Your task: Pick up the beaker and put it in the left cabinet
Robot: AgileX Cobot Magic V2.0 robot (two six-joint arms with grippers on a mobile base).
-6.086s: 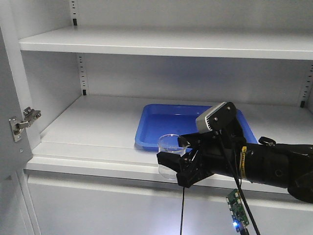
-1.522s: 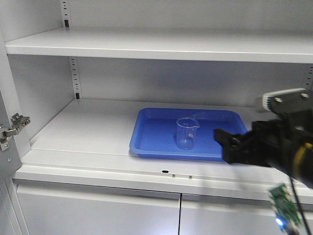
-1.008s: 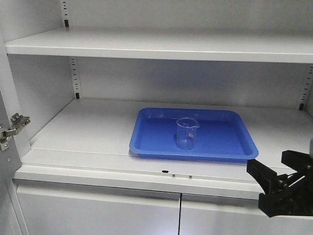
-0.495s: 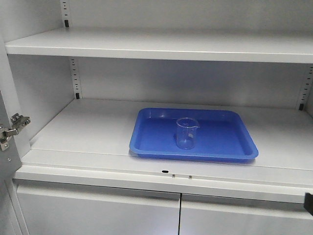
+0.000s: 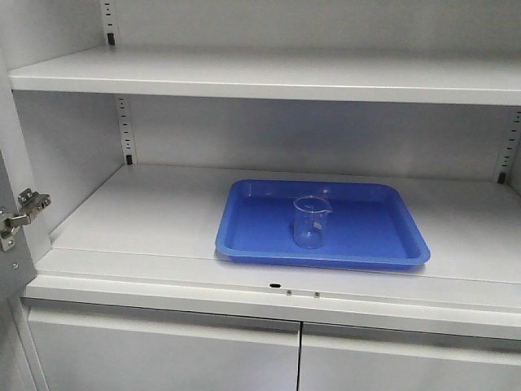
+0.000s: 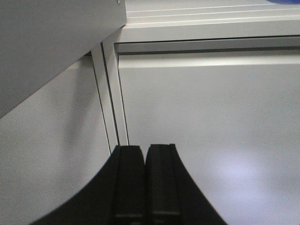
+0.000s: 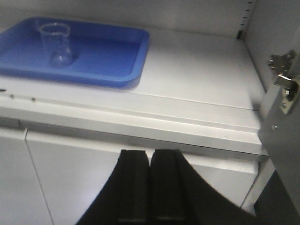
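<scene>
My front view is evenly lit and fairly sharp, with soft shadow under the upper shelf and a faint sheen on the blue tray. Both wrist views are softer; my left end effector and right end effector show as dark, blurred silhouettes, with pale glare on the cabinet doors.

Beakers I count: one beaker
Trays I count: one blue tray
Cabinets I see: one left cabinet
Grippers I see: two, left gripper, right gripper
</scene>
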